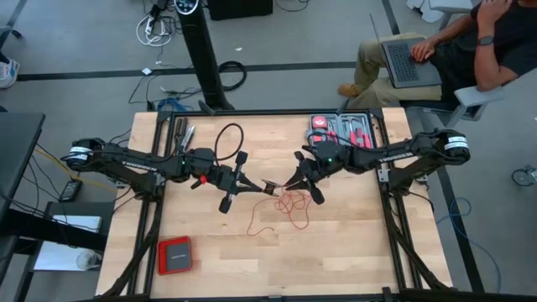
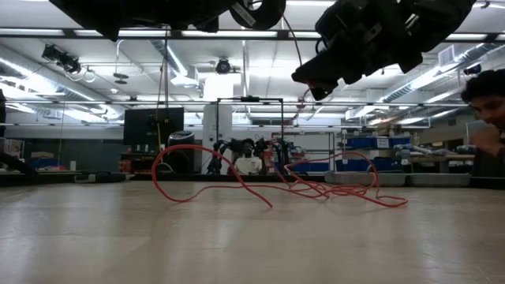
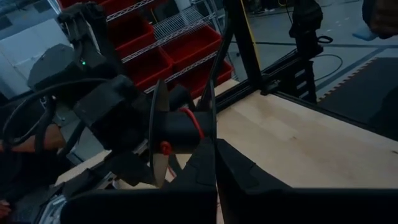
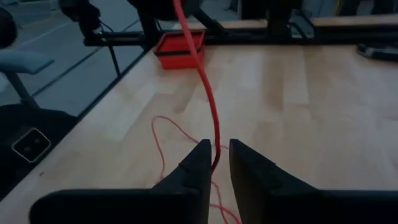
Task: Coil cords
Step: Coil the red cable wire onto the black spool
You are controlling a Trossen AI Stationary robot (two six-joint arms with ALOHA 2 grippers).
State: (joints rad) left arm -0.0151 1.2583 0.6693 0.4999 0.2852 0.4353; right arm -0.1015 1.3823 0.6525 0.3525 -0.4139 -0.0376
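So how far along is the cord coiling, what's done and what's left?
A few turns of red cord already sit on the spool gripped by the shut left tool. In hand: the right tool straddles the cord leading up toward the spool. Left: most of it lies in loose loops on the table, so it's early.

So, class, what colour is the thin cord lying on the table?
Red; the cord shows best in the low view.

1. A workshop-style robotics lab is showing around the wooden worktop (image 1: pixel 352 243).
2. Racks of red storage bins (image 3: pixel 155 43) are standing beyond the worktop.
3. Strip lights (image 2: pixel 95 33) are glowing above it.
4. A person with a laptop (image 1: pixel 407 60) is sitting beside the worktop.
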